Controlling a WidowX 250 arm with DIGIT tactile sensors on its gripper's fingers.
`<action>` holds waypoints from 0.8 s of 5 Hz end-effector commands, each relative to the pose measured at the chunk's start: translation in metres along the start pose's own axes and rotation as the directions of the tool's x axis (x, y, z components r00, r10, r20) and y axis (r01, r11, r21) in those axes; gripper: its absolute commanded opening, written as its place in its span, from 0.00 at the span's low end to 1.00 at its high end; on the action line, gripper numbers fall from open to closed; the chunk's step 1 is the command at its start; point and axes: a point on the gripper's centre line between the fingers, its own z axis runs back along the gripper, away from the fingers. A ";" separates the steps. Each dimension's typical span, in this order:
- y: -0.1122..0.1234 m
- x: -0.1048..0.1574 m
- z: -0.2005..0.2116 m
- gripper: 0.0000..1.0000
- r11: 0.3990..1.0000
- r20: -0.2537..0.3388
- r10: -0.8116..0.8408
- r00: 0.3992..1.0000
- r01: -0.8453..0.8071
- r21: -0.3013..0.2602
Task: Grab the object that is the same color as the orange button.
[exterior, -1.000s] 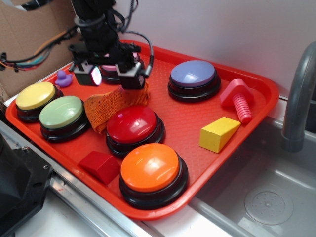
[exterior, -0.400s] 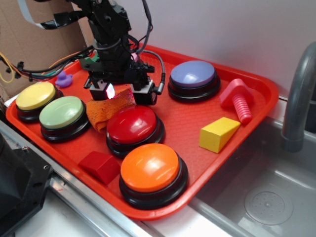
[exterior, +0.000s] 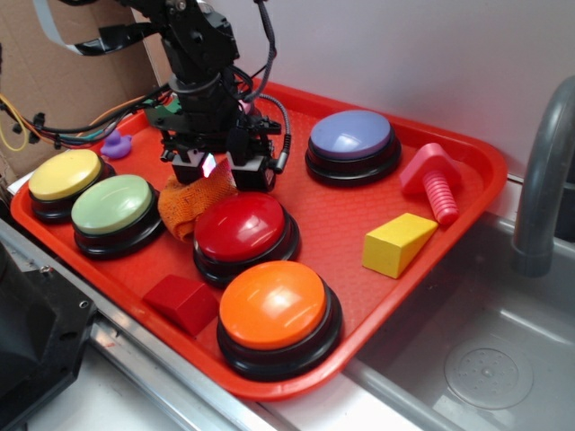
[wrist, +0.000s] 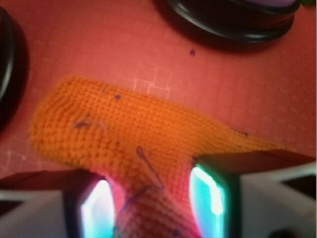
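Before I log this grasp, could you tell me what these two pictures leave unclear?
- Exterior: the end effector hides the top of the orange cloth, so pad contact is unseen.
- Exterior: a pink button behind the arm is almost fully hidden.
- Wrist: the cloth runs off the bottom edge between the fingers; blur hides how firm the pinch is.
- Wrist: the orange button is out of frame.

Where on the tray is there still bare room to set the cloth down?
The widest bare patch of the red tray lies between the red button, purple button and yellow wedge. The left side is crowded: the gripper pinches the orange cloth beside the green button.
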 end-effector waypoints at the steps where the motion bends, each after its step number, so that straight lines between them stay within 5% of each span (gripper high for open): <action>1: 0.007 0.005 0.005 0.00 1.000 0.013 -0.003 1.000 0.003 0.019; 4: 0.019 0.030 0.094 0.00 0.974 -0.020 -0.226 0.974 0.226 -0.005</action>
